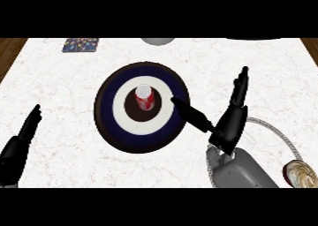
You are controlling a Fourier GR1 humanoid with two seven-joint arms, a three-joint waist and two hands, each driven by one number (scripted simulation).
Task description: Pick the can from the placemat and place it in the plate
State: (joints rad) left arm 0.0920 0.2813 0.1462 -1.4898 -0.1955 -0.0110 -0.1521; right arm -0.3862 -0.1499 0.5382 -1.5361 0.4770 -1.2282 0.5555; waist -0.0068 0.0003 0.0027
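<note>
A red and white can (pixel 144 97) stands upright at the middle of a round placemat (pixel 116 132) with a dark blue rim, a white ring and a dark centre. My right hand (pixel 230 126) is open just right of the placemat, fingers straight and pointing up, thumb stretched over the placemat's right rim toward the can without touching it. A pale plate with a corded edge (pixel 279 132) lies at the right, mostly hidden behind my right forearm. My left hand (pixel 18 143) rests open near the left edge, far from the placemat.
A round tan object (pixel 301 173) sits at the lower right by the plate. A colourful patterned square (pixel 81 44) lies at the back left and a grey rounded thing (pixel 158 41) at the back edge. Wooden floor shows beyond both counter sides.
</note>
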